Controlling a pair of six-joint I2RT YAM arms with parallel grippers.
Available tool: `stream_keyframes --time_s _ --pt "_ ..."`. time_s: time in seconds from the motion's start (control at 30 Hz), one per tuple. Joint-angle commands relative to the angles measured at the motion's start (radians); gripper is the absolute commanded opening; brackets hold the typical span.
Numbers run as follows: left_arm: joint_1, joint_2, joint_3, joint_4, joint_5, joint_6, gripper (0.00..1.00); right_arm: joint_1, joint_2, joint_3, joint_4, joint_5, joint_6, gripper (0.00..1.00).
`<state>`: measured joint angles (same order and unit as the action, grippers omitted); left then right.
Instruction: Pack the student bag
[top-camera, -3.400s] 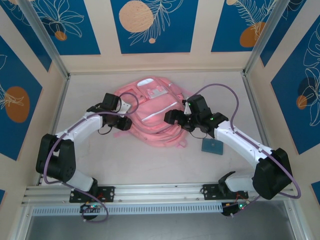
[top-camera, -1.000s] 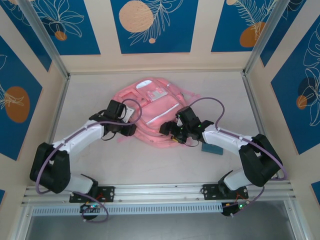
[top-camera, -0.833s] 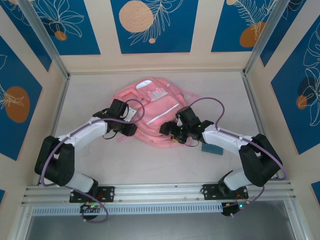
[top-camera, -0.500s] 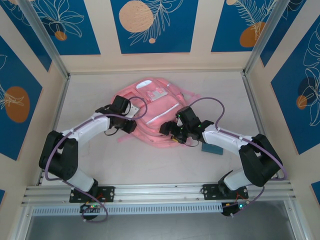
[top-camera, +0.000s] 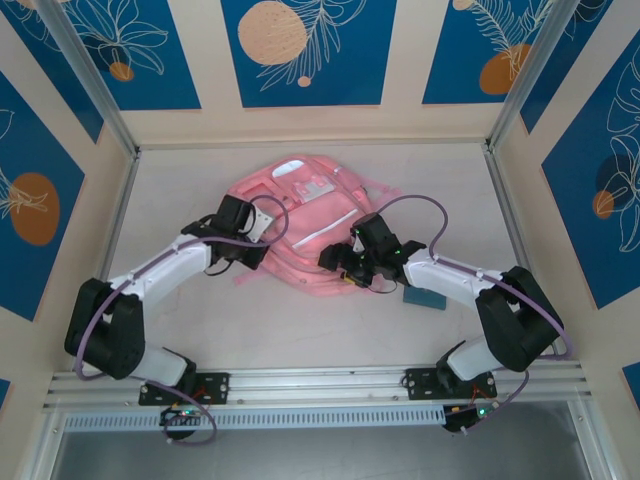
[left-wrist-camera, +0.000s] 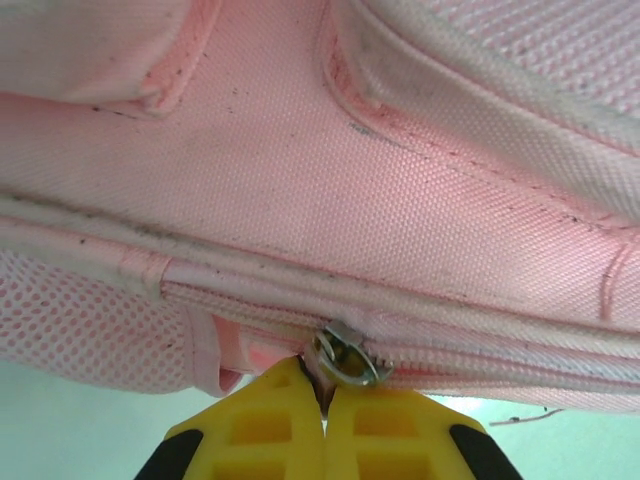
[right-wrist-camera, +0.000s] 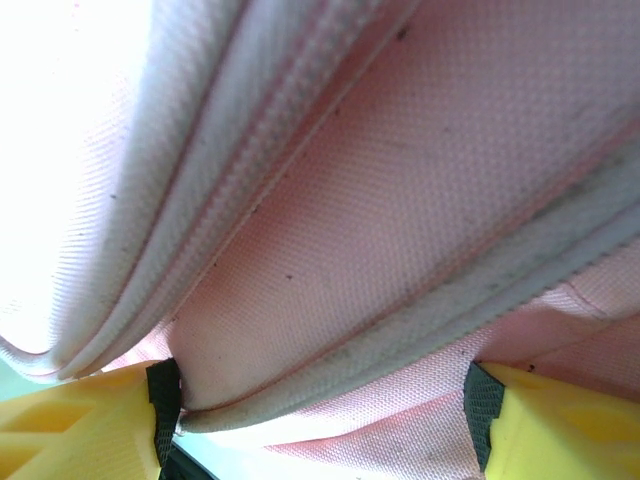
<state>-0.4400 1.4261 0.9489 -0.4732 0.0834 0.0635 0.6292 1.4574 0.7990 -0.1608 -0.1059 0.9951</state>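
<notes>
Currently student bag lies flat on table; left gripper, at bag's near-left edge, pinched tight on zipper pull; right gripper, at bag's near-right edge, open around thick fabric fold

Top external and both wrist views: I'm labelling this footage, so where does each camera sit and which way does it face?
Top external: above and behind the bases, looking down at the table; shows both arms, left gripper, right gripper, student bag, teal case.
Left wrist: on that wrist, looking along its shut yellow fingers at the zipper pull.
Right wrist: on that wrist, close on a bag fold between its fingers.
Shared: all three show the pink bag.
</notes>
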Motion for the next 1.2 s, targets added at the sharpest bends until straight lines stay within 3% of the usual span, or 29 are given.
stream_keyframes --time_s 0.0,0.23,0.53,0.73,0.9,1.0,1.17 --pt "-0.018 -0.072 -0.045 0.029 -0.003 -0.036 0.00 0.009 0.015 -0.012 0.013 0.008 0.003 0.76" --pt "-0.080 -0.088 -0.065 0.004 0.023 -0.057 0.00 0.015 0.027 -0.006 0.029 0.002 0.009 0.75" --pt "-0.151 -0.106 -0.087 -0.003 0.141 -0.054 0.00 0.021 0.034 -0.004 0.033 0.002 0.013 0.75" --pt "-0.165 -0.153 -0.102 0.011 -0.012 -0.108 0.00 0.020 0.032 -0.001 0.030 0.005 0.013 0.74" --pt "-0.105 -0.181 -0.086 0.006 -0.073 -0.174 0.34 0.018 0.032 0.011 -0.016 0.052 -0.006 0.74" --pt "-0.052 -0.182 -0.071 0.018 -0.051 -0.248 0.48 0.008 0.039 0.020 -0.037 0.118 -0.040 0.74" --pt "0.025 -0.174 -0.049 0.057 -0.007 -0.408 0.57 -0.058 0.062 0.035 -0.048 0.186 -0.093 0.72"
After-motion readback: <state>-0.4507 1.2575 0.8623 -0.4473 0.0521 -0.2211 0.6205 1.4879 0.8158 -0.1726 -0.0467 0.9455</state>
